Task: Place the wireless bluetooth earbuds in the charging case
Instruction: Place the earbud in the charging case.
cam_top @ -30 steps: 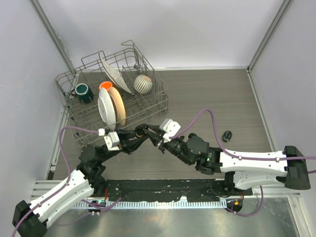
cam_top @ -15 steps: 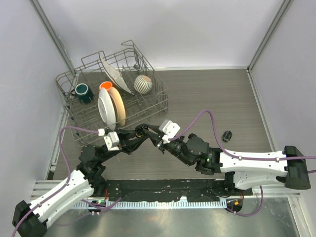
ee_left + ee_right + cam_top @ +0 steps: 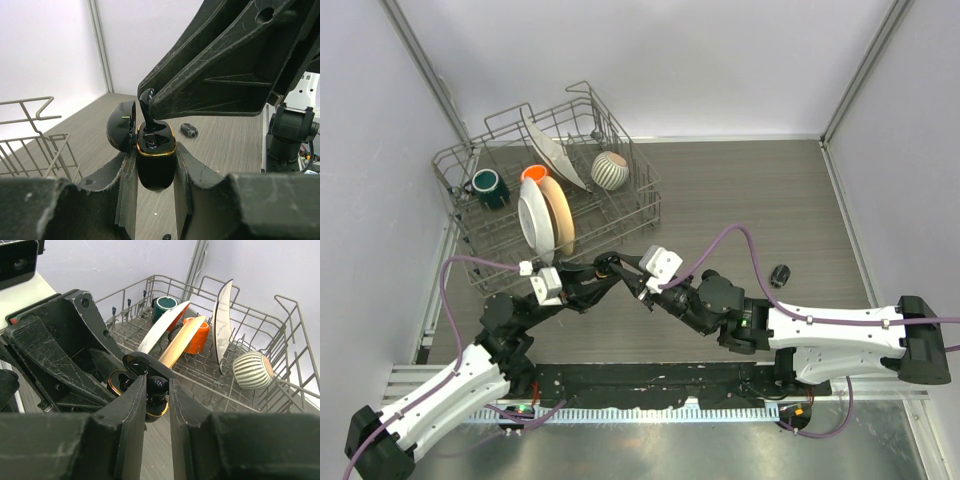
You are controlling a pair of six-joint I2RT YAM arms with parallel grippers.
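Note:
My left gripper (image 3: 155,161) is shut on the charging case (image 3: 156,172), a glossy black case with a gold rim, held upright above the table with its lid open to the left. My right gripper (image 3: 157,386) is shut on one black earbud (image 3: 160,388) and holds it in the mouth of the case (image 3: 114,385). In the left wrist view the earbud's stem (image 3: 147,106) stands up out of the case. A dark object (image 3: 779,275) lies on the table to the right and also shows in the left wrist view (image 3: 189,130). In the top view the two grippers meet at the table's middle: left (image 3: 610,266), right (image 3: 642,288).
A wire dish rack (image 3: 498,232) stands at the back left with plates (image 3: 542,215), a green mug (image 3: 487,187), an orange mug (image 3: 533,173) and a striped bowl (image 3: 610,171). The rack is just behind the grippers (image 3: 280,385). Walls close in the table's sides.
The right arm has hardly moved. The left arm has held still with the case.

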